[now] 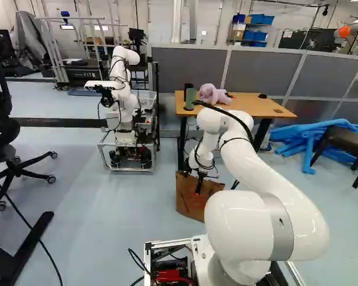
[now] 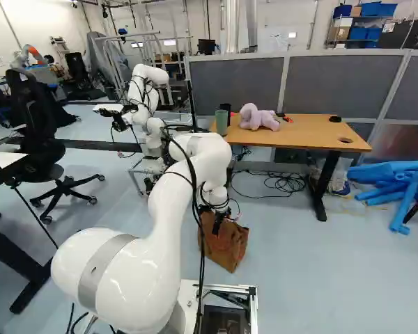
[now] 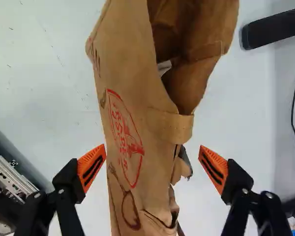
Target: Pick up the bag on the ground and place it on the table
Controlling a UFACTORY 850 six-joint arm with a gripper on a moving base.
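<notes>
ok so we're at the grab stage here, as far as we can judge. the bag (image 3: 130, 123), a brown one, is on the floor (image 2: 320, 257), just this side of the counter (image 2: 303, 132) it's meant to end up on. our hand (image 3: 153, 160) is spread wide right at it, with the orange pads (image 3: 91, 167) out to either side and the brown stuff between them. in the wrist view we see a gap on the far-leg side, so no pinch on it. the mouth gapes ahead of the fingers, with a folded strip across the rim and something pale inside (image 3: 163, 68).

next we'd say line up on that rim and close, getting both pads properly onto the material, then lift straight up. it looks floppy, so a shallow bite might slip or crumple it. after that it needs to clear the counter's edge. we'd aim for the bare wood, away from the purple plush toy (image 2: 259, 118) and the green cup (image 2: 221, 123) near one end.
</notes>
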